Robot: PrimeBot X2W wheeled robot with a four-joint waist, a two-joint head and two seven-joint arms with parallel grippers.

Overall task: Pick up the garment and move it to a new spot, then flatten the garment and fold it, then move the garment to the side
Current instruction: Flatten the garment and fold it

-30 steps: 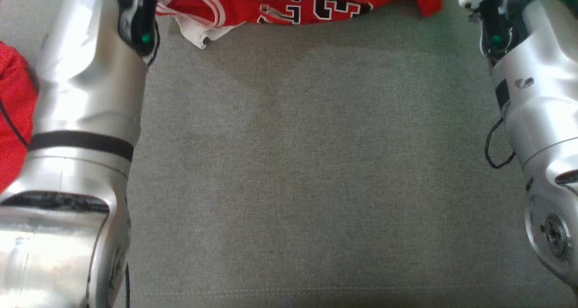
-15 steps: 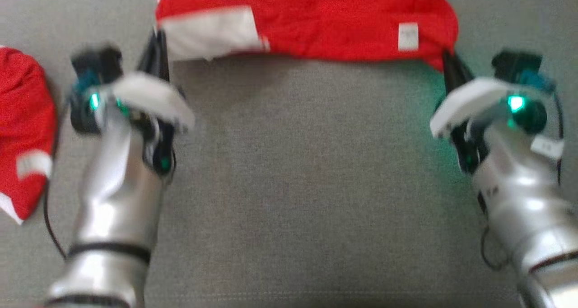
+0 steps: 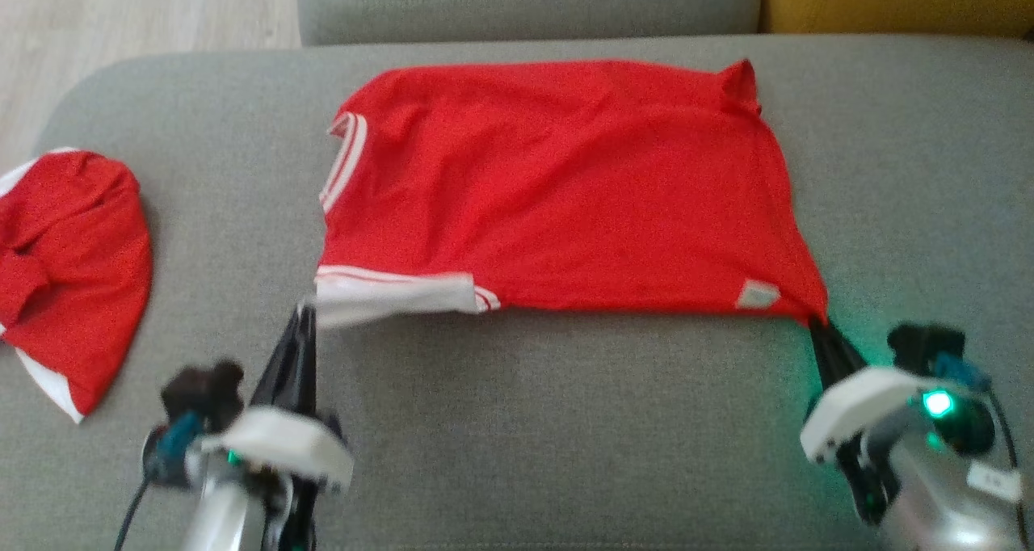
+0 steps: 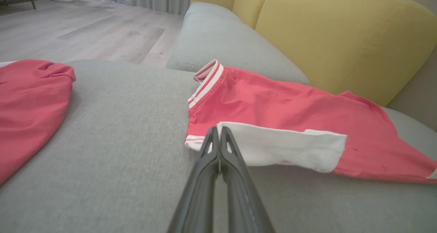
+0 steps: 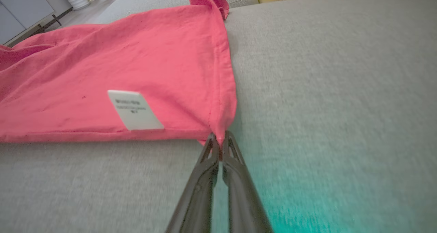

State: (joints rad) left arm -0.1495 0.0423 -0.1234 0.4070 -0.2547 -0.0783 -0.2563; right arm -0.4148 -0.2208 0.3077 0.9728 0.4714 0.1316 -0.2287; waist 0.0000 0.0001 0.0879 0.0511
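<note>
The garment [image 3: 565,187] is a red jersey with white trim, lying spread on the grey sofa seat [image 3: 565,430] with its plain side up. My left gripper [image 3: 305,315] is shut on the white band at its near left corner, seen close in the left wrist view [image 4: 218,130]. My right gripper [image 3: 816,325] is shut on the near right red corner, pinched between the fingertips in the right wrist view [image 5: 218,137]. A small white label [image 5: 135,110] sits near that corner. The near hem runs straight between the two grippers.
A second red garment [image 3: 73,268] lies bunched at the seat's left end. A yellow backrest [image 4: 341,38] rises behind the seat, and a grey cushion [image 3: 525,2] lies at the far edge. Wooden floor [image 3: 121,10] shows beyond the left end.
The head camera has swung up, so the whole picture shifted. The printed numbers seen a second ago no longer show; the plain red side faces up. Both grippers stay shut.
</note>
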